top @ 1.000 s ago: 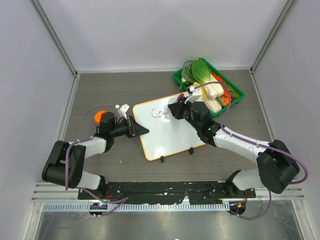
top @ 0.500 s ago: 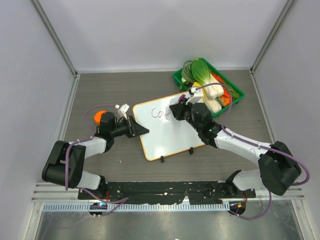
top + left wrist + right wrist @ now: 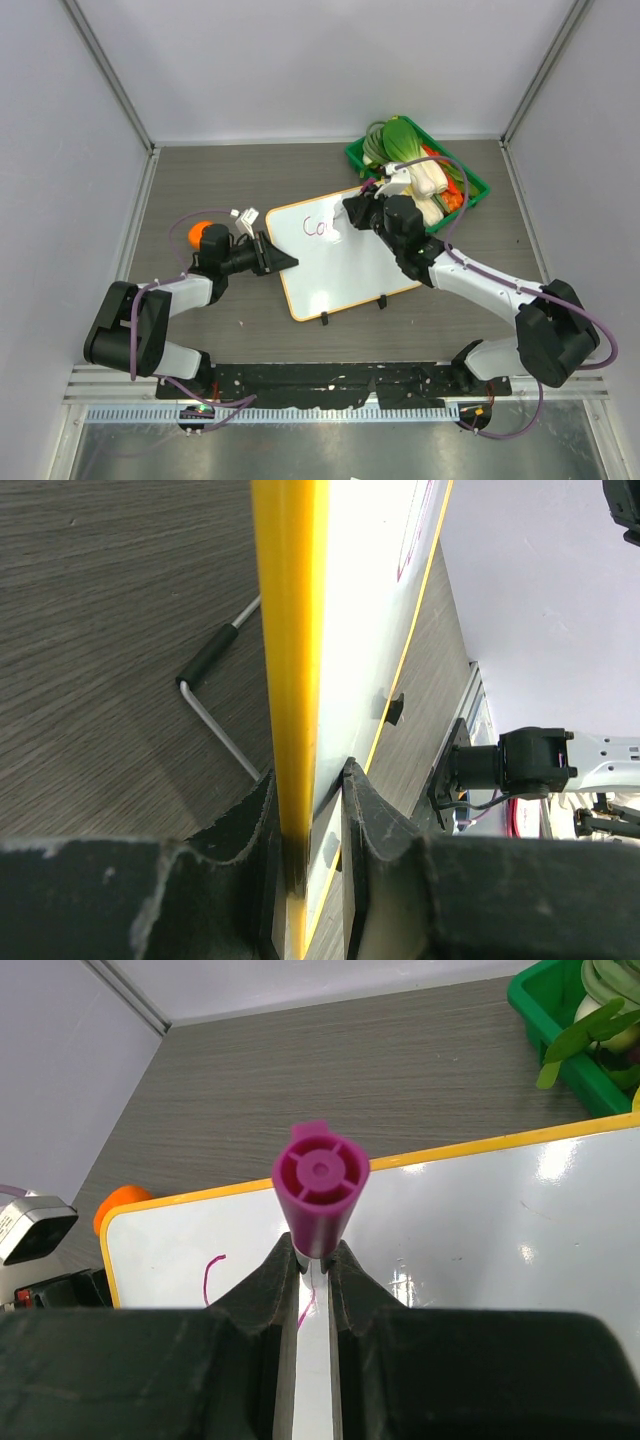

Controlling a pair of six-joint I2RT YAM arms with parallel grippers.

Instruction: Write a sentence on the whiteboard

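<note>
The whiteboard (image 3: 345,275), white with a thin orange frame, lies tilted at the table's middle. The sentence (image 3: 315,228) shows only its first purple letters, near the board's far left; the rest is not written yet. My left gripper (image 3: 288,262) is shut on the board's left edge, seen as a yellow strip (image 3: 290,630) between the jaws of the gripper (image 3: 305,795). My right gripper (image 3: 350,214) is shut on a purple marker (image 3: 320,1185), upright over the board (image 3: 480,1220), with purple strokes (image 3: 207,1275) beside the gripper (image 3: 313,1260).
A green basket (image 3: 478,188) of vegetables stands just right of the board's far corner, close to my right arm. An orange object (image 3: 200,232) lies by my left wrist. Two black clips (image 3: 325,320) sit on the board's near edge.
My right gripper has shifted slightly toward the far side with the marker. The left gripper and the board have not moved.
</note>
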